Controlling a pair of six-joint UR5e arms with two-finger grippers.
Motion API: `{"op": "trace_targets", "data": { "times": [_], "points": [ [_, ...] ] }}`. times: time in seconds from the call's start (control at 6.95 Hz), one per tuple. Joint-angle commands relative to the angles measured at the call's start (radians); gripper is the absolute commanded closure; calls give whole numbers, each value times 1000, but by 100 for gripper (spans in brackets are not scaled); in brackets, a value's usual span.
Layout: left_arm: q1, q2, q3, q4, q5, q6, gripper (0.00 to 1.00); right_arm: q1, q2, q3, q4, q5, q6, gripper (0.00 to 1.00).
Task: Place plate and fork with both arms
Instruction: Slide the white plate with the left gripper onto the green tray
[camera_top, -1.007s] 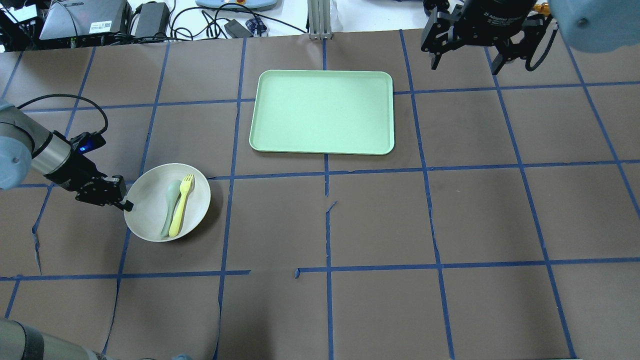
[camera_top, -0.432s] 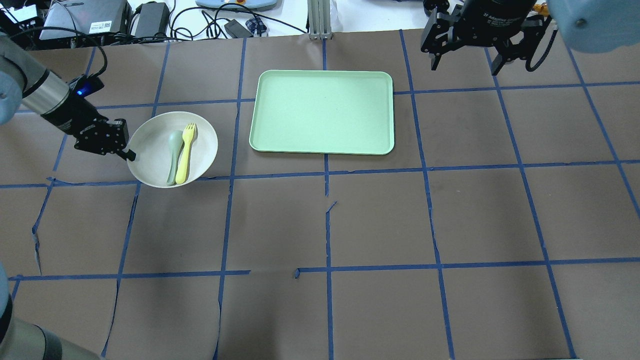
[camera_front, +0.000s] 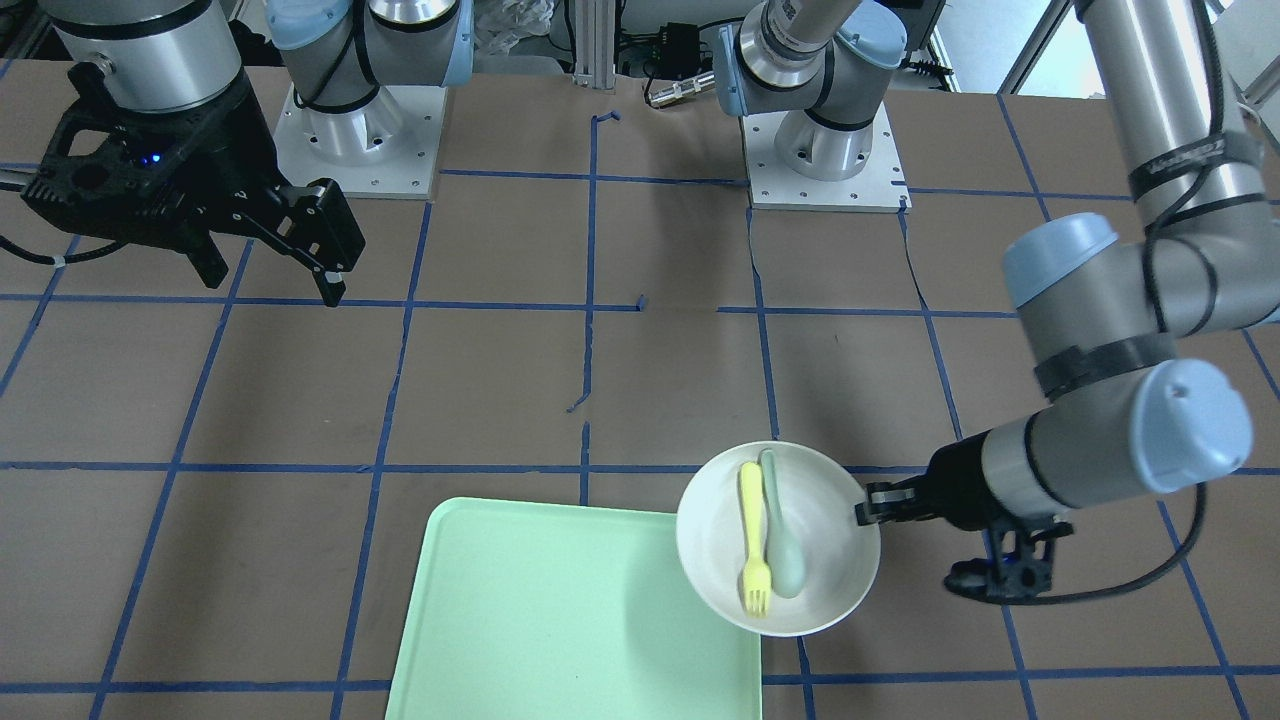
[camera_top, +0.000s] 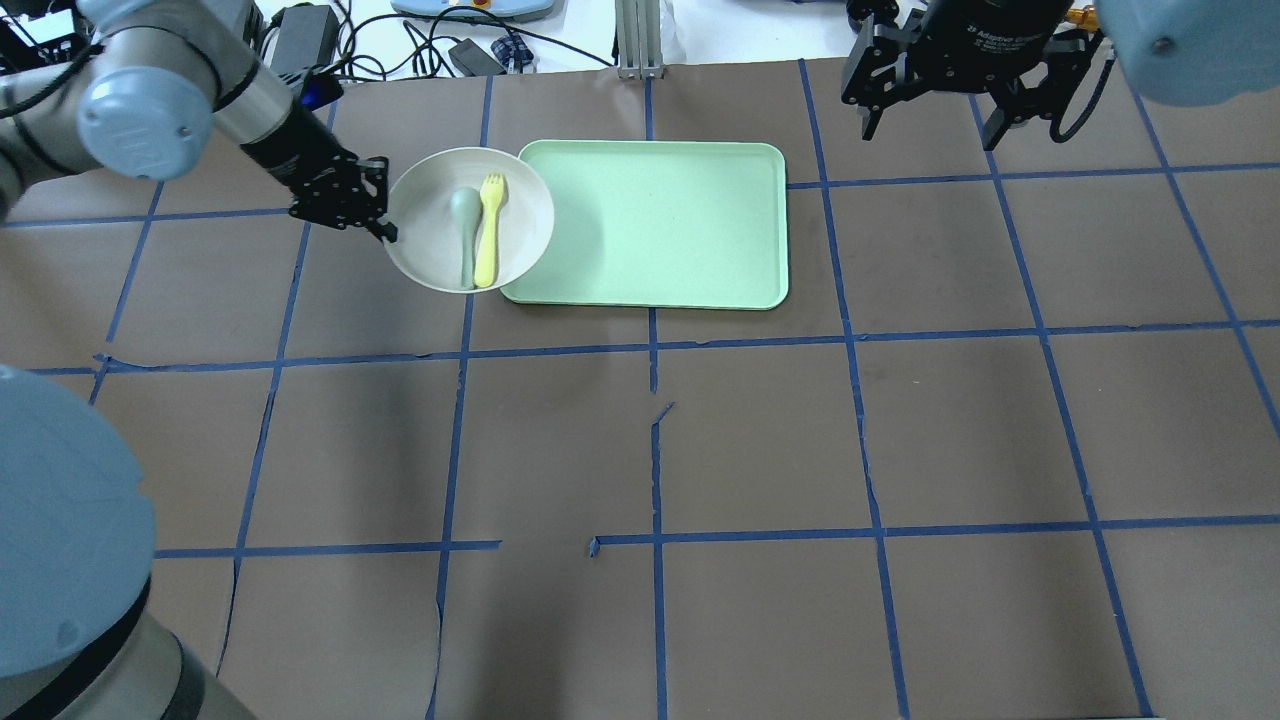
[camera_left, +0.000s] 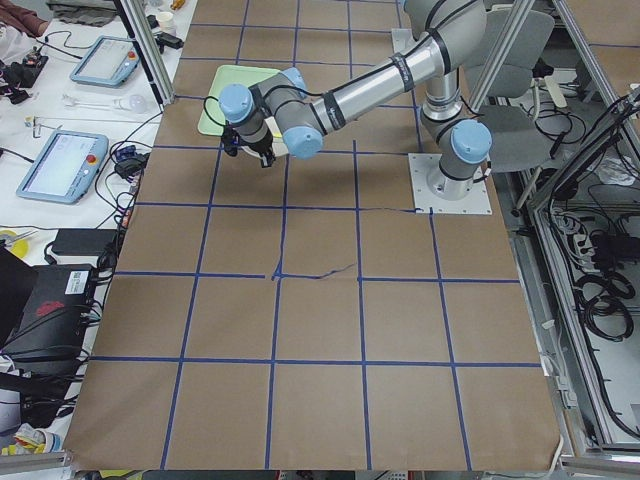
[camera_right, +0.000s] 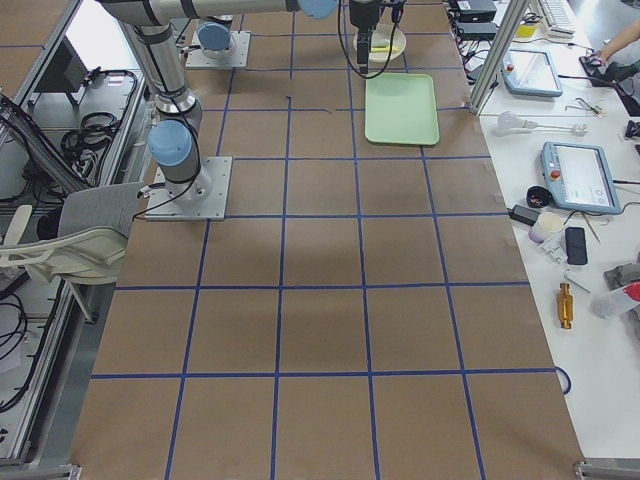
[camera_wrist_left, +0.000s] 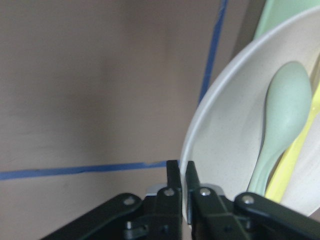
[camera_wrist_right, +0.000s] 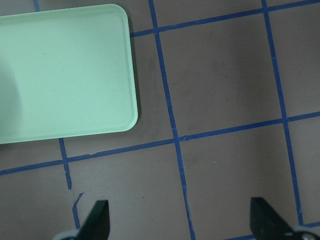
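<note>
The off-white plate (camera_top: 440, 250) is held above the table, its right side overlapping the left edge of the mint-green tray (camera_top: 680, 225). The yellow fork (camera_top: 488, 232) lies in it beside a pale grey-green spoon (camera_top: 465, 228). My left gripper (camera_top: 386, 233) is shut on the plate's left rim; the left wrist view shows the fingers pinching the rim (camera_wrist_left: 186, 150). In the front view the plate (camera_front: 720, 560), the fork (camera_front: 752, 545) and my left gripper (camera_front: 862, 513) show. My right gripper (camera_top: 930, 125) is open and empty, high above the table's far right; it also shows in the front view (camera_front: 270, 285).
Cables, power bricks and devices lie beyond the table's far edge (camera_top: 300, 40). A metal post (camera_top: 638, 40) stands behind the tray. The right wrist view shows the tray's corner (camera_wrist_right: 100, 100) and brown paper with blue tape lines.
My left gripper has carried the plate with fork and spoon away from me and to the right, from the left side to the tray's left edge. The right arm has stayed still.
</note>
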Motion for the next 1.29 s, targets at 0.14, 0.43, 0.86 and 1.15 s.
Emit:
{"op": "trace_targets", "data": {
  "times": [0.14,0.43,0.86,1.15],
  "points": [
    [-179,-206,202,46,-48,-64,100,0,1,-1,0,0,0,0],
    [-228,-292,251,52,-86,-132,100,0,3,0,0,-1,-5,0],
    [-228,-351,325,45,-73,-129,100,0,7,-1,0,8,-15,0],
    [-222,-351,321,20,-51,-123,100,0,7,1,0,9,-12,0]
  ]
}}
